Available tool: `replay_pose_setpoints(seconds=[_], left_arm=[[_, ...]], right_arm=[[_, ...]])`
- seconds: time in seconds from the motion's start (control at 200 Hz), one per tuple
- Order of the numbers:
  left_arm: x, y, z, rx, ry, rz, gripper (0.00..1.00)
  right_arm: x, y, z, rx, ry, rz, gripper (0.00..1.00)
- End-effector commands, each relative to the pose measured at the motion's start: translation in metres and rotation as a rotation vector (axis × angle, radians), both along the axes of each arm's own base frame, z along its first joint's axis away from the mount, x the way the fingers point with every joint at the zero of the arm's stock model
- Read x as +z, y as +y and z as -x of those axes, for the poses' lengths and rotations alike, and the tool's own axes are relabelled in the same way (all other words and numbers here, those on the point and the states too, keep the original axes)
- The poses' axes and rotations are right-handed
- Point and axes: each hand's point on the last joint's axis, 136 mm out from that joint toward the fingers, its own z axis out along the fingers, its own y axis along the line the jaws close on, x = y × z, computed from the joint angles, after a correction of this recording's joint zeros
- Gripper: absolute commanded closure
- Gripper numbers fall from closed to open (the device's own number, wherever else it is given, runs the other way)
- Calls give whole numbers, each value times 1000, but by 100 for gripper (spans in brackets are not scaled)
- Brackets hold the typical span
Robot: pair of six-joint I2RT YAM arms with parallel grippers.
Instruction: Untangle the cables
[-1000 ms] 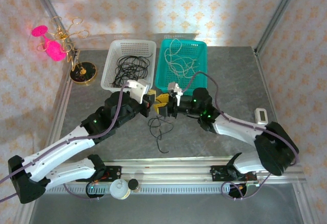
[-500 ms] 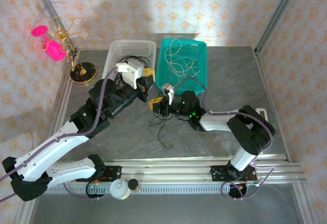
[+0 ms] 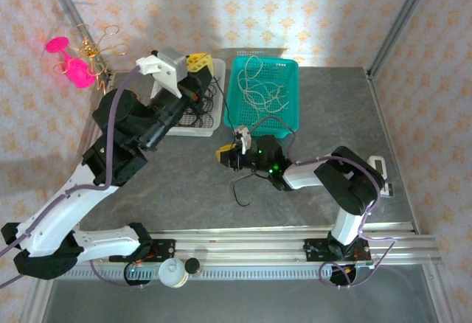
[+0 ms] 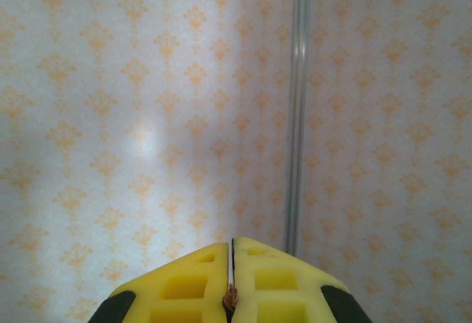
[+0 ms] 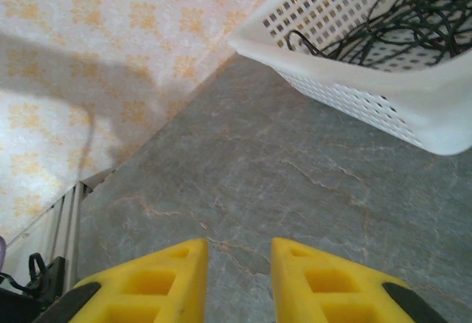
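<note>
My left gripper (image 3: 195, 61) is raised high over the white basket (image 3: 212, 121). In the left wrist view its yellow jaws (image 4: 232, 253) are pressed shut on a thin black cable strand (image 4: 233, 293) with a coppery end. My right gripper (image 3: 223, 153) sits low over the table centre, open, with bare grey table between its fingers (image 5: 240, 264). A loose black cable (image 3: 237, 187) lies on the table just beside and in front of the right gripper. More black cables (image 5: 413, 21) lie in the white basket (image 5: 369, 94). Whitish cables (image 3: 262, 91) lie in the teal basket (image 3: 292, 80).
A gold wire stand with pink pieces (image 3: 81, 61) stands at the back left on a round base (image 3: 119, 107). A small white device (image 3: 376, 164) lies at the right edge. Patterned walls and metal frame posts (image 4: 296, 116) enclose the table.
My left arm has lifted up and back from the table centre to above the white basket, jaws shut. My right gripper has come down, still close to the black cable.
</note>
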Motion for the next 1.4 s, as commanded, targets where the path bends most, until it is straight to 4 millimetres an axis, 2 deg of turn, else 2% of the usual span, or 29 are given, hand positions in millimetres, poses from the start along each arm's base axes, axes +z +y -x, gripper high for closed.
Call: replay_pose_setpoints(seconds=[0.0, 0.095, 0.295, 0.486, 0.651, 0.796, 0.896, 0.996, 1.066, 1.106, 1.156, 1.226, 1.396], left_arm=[[38, 19, 2, 100, -108, 44, 100], [52, 25, -2, 157, -138, 49, 100], [87, 35, -7, 229, -216, 53, 100], [105, 48, -17, 295, -261, 65, 100], [112, 55, -25, 324, -275, 59, 100], [103, 56, -38, 343, -253, 38, 100], [100, 61, -47, 367, -250, 32, 100], [102, 70, -53, 400, -259, 41, 100], [104, 72, -55, 408, -272, 42, 100], [105, 73, -57, 413, -278, 40, 100], [105, 73, -58, 419, -283, 37, 100], [104, 75, -63, 438, -283, 29, 100], [95, 79, -79, 478, -266, -4, 100]], right_arm=[[-11, -7, -5, -52, -15, 30, 67], [-15, -10, -7, -70, -18, 44, 62], [-19, -14, -11, -108, -15, 57, 60], [-21, -26, -24, -207, -20, 85, 58], [-18, -24, -20, -183, -27, 87, 57], [0, -28, -17, -183, -71, 65, 56], [10, -28, -11, -155, -111, 76, 65], [15, -29, -9, -136, -142, 99, 83], [21, -31, -9, -142, -167, 110, 86], [24, -34, -10, -155, -181, 116, 82], [28, -38, -12, -180, -198, 121, 68], [33, -44, -14, -206, -220, 133, 58], [43, -55, -16, -261, -244, 153, 49]])
